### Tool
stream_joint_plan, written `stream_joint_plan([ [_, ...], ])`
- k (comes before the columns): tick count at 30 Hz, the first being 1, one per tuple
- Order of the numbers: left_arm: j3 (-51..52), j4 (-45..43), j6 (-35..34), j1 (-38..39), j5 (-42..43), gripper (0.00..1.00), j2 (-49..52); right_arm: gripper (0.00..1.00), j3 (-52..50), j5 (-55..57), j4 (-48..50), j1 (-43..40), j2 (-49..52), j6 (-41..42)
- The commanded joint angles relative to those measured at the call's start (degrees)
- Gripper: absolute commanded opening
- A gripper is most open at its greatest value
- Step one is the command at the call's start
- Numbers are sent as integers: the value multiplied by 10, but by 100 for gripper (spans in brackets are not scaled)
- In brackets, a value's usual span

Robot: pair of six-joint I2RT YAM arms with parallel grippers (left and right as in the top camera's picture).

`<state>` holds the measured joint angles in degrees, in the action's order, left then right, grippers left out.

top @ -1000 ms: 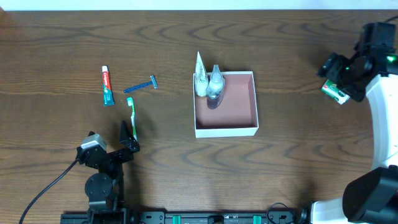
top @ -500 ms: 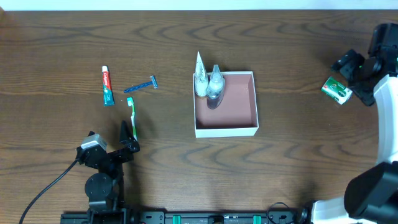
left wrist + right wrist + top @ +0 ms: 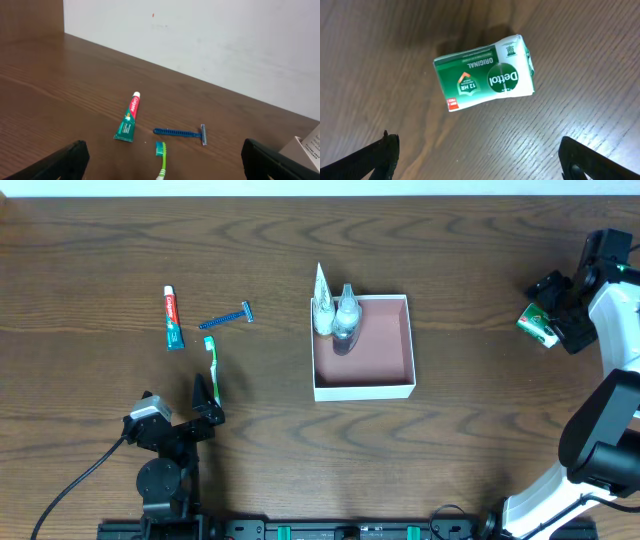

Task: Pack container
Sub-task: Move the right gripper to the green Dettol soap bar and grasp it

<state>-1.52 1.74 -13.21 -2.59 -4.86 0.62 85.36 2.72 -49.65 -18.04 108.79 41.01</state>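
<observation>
So the container (image 3: pixel 365 391) sat open-topped roughly mid-surface, white walls and pinkish-brown floor, and it only had two things in it: a whitish bottle (image 3: pixel 322 317) and a clear bottle (image 3: pixel 347 313), standing side by side, tucked into its far left corner. The rest of the floor was bare. Everything else was outside the box on the wooden surface (image 3: pixel 470 440). Well off to the left of the container lay a red-and-teal toothpaste tube (image 3: pixel 173 318); a blue razor (image 3: pixel 226 318) lay between that tube and the container, and a green toothbrush (image 3: pixel 212 365) just on the near side of the razor. Well off to the right of the container was a green Dettol soap bar (image 3: pixel 538 325), lying flat in its wrapper. The right gripper (image 3: pixel 557 314) hung over the soap with its jaws spread wide, nothing pinched, and the wrist view showed the bar lying free between and ahead of them. The left gripper (image 3: pixel 208 402) was down to the container's near left, by the toothbrush handle, jaws spread too and holding nothing.
</observation>
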Motion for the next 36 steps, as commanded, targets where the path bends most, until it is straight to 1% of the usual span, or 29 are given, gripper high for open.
stream_joint_plan([
  [1,13,20,9,-3,-7,98,-3,99,-1,20,0,-8,21,5],
  [3,13,20,9,-3,-7,98,-3,99,-1,20,-3,-9,32,14],
  [7,13,20,9,-3,-7,98,-3,99,-1,20,-3,-13,60,76],
  [10,13,20,9,-3,-7,98,-3,99,-1,15,16,-15,81,122],
  [14,13,20,9,-3,-7,98,-3,99,-1,7,42,-14,98,154],
  [24,13,20,9,-3,-7,98,-3,99,-1,7,119,-14,101,162],
  [30,13,20,9,-3,-7,98,-3,99,-1,4,133,-14,112,164],
  [36,13,20,9,-3,-7,98,-3,99,-1,4,148,-14,144,164],
])
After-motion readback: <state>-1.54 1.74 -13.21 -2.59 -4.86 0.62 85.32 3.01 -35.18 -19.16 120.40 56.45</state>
